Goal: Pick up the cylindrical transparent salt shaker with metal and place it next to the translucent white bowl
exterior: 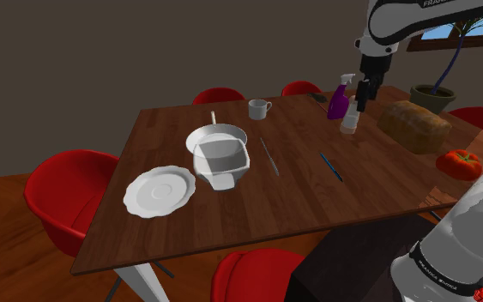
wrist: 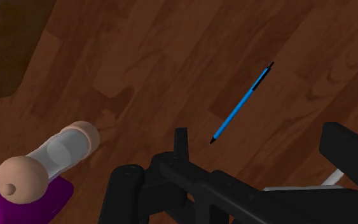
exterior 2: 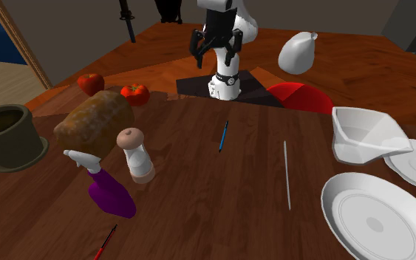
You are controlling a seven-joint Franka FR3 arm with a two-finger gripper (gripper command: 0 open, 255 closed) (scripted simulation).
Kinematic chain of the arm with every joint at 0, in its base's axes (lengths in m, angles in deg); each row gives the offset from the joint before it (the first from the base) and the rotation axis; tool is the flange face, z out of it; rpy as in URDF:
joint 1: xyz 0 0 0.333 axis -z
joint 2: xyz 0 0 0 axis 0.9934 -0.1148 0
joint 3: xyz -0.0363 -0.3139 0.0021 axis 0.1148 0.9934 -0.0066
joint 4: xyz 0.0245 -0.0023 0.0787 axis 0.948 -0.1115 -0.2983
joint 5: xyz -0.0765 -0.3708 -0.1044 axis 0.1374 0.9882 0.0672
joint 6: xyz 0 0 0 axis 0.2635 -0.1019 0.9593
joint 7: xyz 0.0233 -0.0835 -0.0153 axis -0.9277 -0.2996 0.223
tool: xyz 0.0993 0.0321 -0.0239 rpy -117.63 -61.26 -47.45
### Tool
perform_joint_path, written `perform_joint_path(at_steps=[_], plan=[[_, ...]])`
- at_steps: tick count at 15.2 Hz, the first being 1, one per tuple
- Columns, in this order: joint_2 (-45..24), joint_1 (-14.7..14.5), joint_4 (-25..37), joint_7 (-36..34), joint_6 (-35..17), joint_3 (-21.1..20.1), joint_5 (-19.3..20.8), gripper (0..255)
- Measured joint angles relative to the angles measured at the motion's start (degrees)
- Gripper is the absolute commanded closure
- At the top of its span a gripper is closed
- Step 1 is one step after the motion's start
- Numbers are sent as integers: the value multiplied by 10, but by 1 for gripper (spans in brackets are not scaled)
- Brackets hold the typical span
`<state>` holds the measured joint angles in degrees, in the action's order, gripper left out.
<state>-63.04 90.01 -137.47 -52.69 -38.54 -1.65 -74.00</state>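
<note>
The salt shaker [exterior: 349, 123] is a clear cylinder with a rounded tan cap, upright on the wooden table [exterior: 299, 193] beside a purple spray bottle [exterior: 338, 102]. In the second exterior view the shaker [exterior 2: 136, 156] stands between the bottle [exterior 2: 110, 193] and a blue pen [exterior 2: 223, 136]. My gripper [exterior: 363, 103] hangs open well above the table and away from the shaker, slightly to the shoulder view's right. The wrist view has the gripper [wrist: 265, 146] empty, fingers apart, with the shaker [wrist: 51, 161] off to one side. A round white bowl [exterior: 216, 136] and an angular white bowl [exterior: 222, 162] sit mid-table.
A bread loaf [exterior: 413, 126], a plant pot [exterior: 432, 96] and a tomato [exterior: 460, 162] crowd the shoulder view's right. A mug [exterior: 259, 108], a scalloped plate [exterior: 159, 190], a thin knife [exterior: 269, 157] and the blue pen [exterior: 331, 166] lie on the table. Red chairs ring it.
</note>
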Motion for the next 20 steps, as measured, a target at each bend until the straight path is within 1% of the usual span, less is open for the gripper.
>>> perform_joint_path(at_steps=[3, 6, 9, 11, 14, 17, 20], plan=[[-50, 5, 34, 31, -31, 29, -4, 0], [-106, 10, 69, 68, -64, 60, -15, 0], [-167, 12, 114, 102, -91, 85, -39, 0], [-206, 18, 140, 131, -110, 102, -58, 0], [-267, 29, 188, 174, -127, 121, -95, 0], [-337, 45, 251, 214, -135, 131, -142, 0], [-409, 75, 320, 260, -137, 135, -191, 0]])
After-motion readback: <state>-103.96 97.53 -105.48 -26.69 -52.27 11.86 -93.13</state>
